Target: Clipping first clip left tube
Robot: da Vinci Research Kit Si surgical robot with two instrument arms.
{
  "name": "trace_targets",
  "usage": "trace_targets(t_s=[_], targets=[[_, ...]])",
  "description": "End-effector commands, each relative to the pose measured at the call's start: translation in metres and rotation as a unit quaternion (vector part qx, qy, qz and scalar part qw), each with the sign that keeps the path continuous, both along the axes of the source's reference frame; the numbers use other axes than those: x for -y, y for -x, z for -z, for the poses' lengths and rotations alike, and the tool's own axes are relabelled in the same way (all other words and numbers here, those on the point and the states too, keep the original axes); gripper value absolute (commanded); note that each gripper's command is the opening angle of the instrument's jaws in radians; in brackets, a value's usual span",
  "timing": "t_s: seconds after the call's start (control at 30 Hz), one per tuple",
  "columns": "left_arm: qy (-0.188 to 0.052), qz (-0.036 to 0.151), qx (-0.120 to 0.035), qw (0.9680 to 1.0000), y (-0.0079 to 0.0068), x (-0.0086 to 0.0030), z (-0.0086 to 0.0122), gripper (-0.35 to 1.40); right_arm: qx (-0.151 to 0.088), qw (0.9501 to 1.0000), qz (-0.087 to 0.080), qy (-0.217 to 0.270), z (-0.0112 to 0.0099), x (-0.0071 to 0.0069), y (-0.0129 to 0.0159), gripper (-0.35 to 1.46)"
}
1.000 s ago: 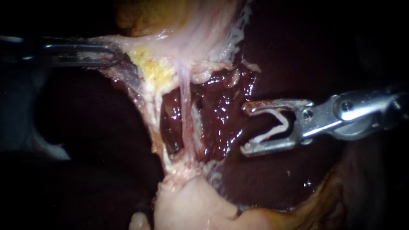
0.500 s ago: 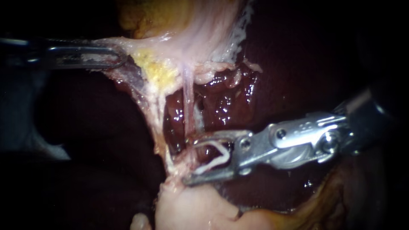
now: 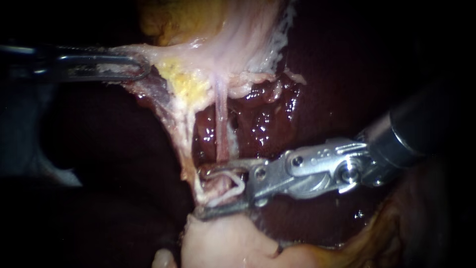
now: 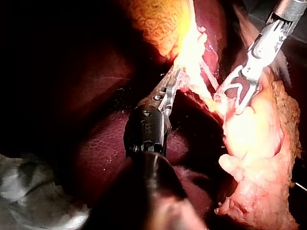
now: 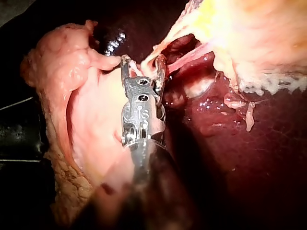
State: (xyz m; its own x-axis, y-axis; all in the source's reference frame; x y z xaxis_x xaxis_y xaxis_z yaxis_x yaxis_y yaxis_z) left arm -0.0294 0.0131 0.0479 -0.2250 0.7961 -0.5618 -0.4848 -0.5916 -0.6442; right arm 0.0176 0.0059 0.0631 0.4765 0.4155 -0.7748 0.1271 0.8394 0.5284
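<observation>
A thin pink tube (image 3: 221,130) runs down from the pale gallbladder tissue (image 3: 223,44), with a whitish strand (image 3: 179,130) to its left. My right instrument (image 3: 218,187) comes in from the right. Its jaws stand apart and carry an open white clip (image 3: 233,187), and they straddle the strand's lower end where tube and strand meet. The right wrist view shows the same jaws (image 5: 143,66) around pale tissue. My left instrument (image 3: 141,67) is shut on a flap of gallbladder tissue and holds it stretched to the left; its jaws (image 4: 173,82) also show in the left wrist view.
Dark red, wet liver (image 3: 260,124) lies behind the tube. A pale fatty lump (image 3: 223,243) sits just under the right jaws. Yellow fat (image 3: 186,82) clings to the stretched flap. In the left wrist view my right instrument (image 4: 236,95) works beside the fatty lump (image 4: 259,143).
My right instrument has moved left and down from in front of the liver to the tube's lower end, so its open clip now straddles the whitish strand. The left instrument has stayed put.
</observation>
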Motion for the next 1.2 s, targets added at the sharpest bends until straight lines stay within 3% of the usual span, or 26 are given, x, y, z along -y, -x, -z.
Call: trace_targets(t_s=[0.03, 0.3, 0.67, 0.97, 1.2], targets=[[0.000, 0.000, 0.000, 1.0000, 0.0000, 0.0000, 0.0000, -0.35, 0.000, 1.0000, 0.000, 0.000, -0.0002, -0.0001, 0.0000, 0.49], [0.000, 0.000, 0.000, 1.0000, 0.0001, 0.0001, 0.0000, -0.35, -0.011, 0.9999, -0.011, 0.001, -0.0010, -0.0001, -0.0015, 0.49], [-0.001, -0.001, 0.001, 1.0000, 0.0003, 0.0001, 0.0000, -0.35, -0.028, 0.9995, 0.012, -0.013, -0.0024, 0.0024, -0.0049, 0.48], [-0.001, 0.000, 0.000, 1.0000, 0.0005, 0.0001, 0.0000, -0.35, -0.051, 0.9979, 0.020, -0.037, -0.0028, 0.0039, -0.0066, 0.48], [-0.001, 0.000, 0.000, 1.0000, 0.0006, 0.0001, 0.0000, -0.35, -0.053, 0.9960, 0.005, -0.072, -0.0018, 0.0044, -0.0074, 0.46]])
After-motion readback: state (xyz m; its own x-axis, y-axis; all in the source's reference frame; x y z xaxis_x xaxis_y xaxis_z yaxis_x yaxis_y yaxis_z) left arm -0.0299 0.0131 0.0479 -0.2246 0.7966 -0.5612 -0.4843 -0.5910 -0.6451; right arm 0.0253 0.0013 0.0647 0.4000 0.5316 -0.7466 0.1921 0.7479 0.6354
